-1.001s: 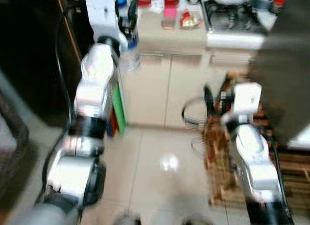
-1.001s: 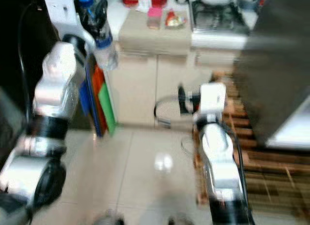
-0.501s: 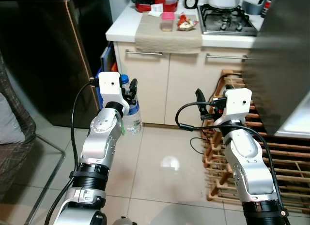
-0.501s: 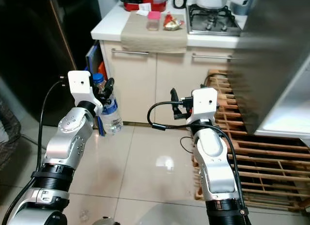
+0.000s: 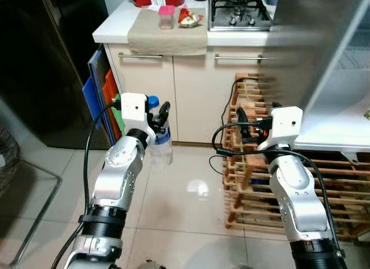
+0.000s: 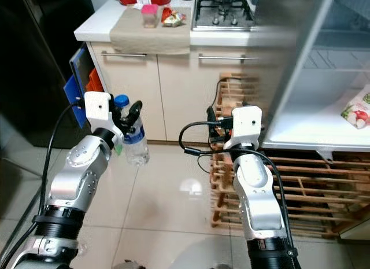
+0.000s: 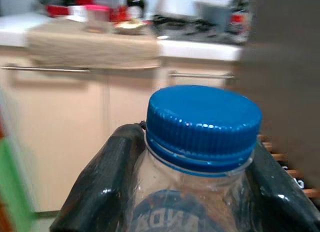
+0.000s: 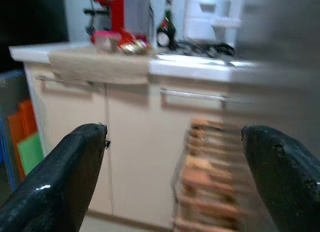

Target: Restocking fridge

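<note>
Kitchen setting: pale tiled floor (image 5: 191, 223), cream base cabinets (image 5: 191, 89) under a white counter (image 5: 110, 32) that carries a beige cloth (image 5: 165, 40), a pink-lidded jar (image 5: 166, 17) and a gas hob (image 5: 234, 11). Blue, orange and green boards (image 5: 101, 98) stand on edge in the gap between the cabinets and a dark appliance (image 5: 40, 66). On the robot's right we see the open fridge (image 6: 324, 101) with its white shelf, and a packet (image 6: 359, 110) lying at the shelf's far right. A wooden slatted rack (image 5: 254, 182) sits on the floor below and beside it.

We note the left arm raised in front of the body, elbow bent, forearm angled up and forward. Its left gripper (image 5: 157, 120) is clamped around the neck of a clear water bottle (image 5: 161, 144) just under the blue cap (image 7: 204, 119); in the left wrist view a black finger (image 7: 107, 177) presses each side of the neck. The bottle hangs roughly upright, well above the tiles, in front of the cabinet doors and left of the fridge opening.

We note the right arm held up likewise, bent at the elbow, its forearm rising in front of the wooden rack. The right gripper (image 5: 245, 127) points toward the cabinets. Its fingers (image 8: 65, 177) are spread wide apart in the right wrist view, holding nothing.
</note>
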Controlling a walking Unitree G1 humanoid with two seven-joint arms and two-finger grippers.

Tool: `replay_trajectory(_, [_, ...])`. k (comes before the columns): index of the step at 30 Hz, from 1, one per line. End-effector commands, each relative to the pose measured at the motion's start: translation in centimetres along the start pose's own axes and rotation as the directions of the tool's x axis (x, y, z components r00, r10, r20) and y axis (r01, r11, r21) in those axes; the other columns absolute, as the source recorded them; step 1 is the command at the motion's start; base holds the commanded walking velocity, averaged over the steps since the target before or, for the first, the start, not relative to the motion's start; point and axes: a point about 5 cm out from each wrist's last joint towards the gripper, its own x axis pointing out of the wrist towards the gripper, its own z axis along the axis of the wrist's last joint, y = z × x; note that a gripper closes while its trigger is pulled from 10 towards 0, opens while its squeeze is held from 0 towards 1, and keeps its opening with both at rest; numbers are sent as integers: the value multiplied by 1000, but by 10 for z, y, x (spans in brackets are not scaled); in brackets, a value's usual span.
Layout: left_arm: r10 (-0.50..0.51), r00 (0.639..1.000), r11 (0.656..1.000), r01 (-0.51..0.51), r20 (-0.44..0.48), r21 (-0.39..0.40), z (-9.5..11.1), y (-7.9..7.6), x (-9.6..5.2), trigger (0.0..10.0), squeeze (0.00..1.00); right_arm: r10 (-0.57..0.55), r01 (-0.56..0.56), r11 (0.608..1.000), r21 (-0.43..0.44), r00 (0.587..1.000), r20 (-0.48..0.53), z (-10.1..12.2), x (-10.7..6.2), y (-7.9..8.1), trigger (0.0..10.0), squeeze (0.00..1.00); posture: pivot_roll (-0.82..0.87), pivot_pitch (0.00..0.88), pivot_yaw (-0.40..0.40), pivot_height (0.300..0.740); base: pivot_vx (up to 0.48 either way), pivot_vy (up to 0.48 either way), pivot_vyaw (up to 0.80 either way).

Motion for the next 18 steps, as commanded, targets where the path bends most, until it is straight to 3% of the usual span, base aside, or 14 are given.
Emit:
replay_trajectory(1, [-44,998,999,43,54,18,15,-6,4,10000,0,-4,4,1000,-7,999,35,6,2,-1,10000,306,-42,0,70,740,0,-465,0])
replay_trajectory(4, [-32,992,997,24,118,73,29,0,7,10000,0,-9,9,1000,-12,999,45,7,4,-2,10000,302,-43,0,75,740,0,-469,0])
replay_trajectory(11, [-34,993,997,27,111,67,34,4,15,10000,0,-49,50,998,-27,998,49,6,3,-9,10000,306,-46,0,79,740,0,-460,0])
replay_trajectory(18, [-32,994,999,27,107,46,32,4,18,10000,0,-175,177,983,-50,984,41,2,-7,-31,10000,314,-59,0,83,740,0,0,0])
